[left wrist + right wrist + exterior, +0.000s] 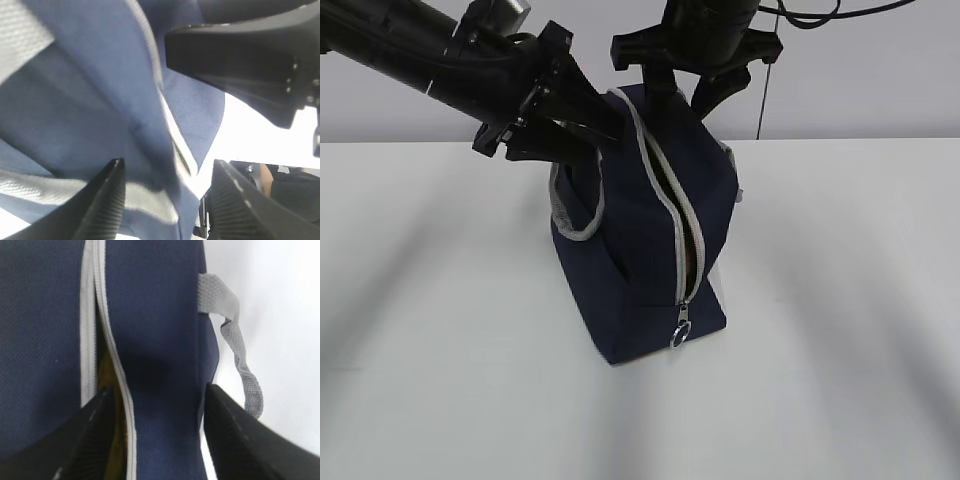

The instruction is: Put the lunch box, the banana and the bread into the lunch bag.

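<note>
The lunch bag [640,250] stands at table centre, zipper [672,215] parted. The left gripper [582,135] at 10 o'clock and the right gripper [685,95] at 12 o'clock straddle its top, jaws spread, gripping nothing. Contents hidden.

Lab setting, bare white table [440,300], plain wall [880,80]

A white table [840,330] fills the view from nine to three o'clock; a pale wall [880,90] spans twelve o'clock.
</note>
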Controlling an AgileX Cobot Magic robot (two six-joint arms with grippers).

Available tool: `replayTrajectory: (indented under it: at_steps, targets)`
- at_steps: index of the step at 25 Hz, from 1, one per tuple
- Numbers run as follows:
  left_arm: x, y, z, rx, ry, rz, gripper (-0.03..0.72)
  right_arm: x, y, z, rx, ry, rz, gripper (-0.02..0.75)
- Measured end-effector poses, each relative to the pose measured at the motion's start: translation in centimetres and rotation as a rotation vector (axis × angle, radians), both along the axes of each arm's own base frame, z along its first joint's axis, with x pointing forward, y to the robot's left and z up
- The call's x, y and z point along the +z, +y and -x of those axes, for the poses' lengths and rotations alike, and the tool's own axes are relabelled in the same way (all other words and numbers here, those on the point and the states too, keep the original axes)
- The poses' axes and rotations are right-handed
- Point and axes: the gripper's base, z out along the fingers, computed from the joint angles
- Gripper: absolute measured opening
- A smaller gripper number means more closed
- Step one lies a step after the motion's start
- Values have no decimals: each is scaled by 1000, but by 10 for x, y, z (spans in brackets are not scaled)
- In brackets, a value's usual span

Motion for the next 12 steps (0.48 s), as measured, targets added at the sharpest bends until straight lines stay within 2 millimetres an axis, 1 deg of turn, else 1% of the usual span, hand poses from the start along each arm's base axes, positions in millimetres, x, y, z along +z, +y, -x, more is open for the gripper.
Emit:
replayTrajectory:
  at_steps: [3, 8, 12]
  targets:
    - [0, 0, 1, -11, 7, 1, 434, 6, -2, 2, 4, -16, 1, 435]
    - [-1, 0, 8, -75, 44, -5, 438, 27, -7, 11, 8, -65, -3, 435]
    - [-4, 6, 13, -133, 74, -64, 439, 41, -11, 20, 17, -88, -8, 435]
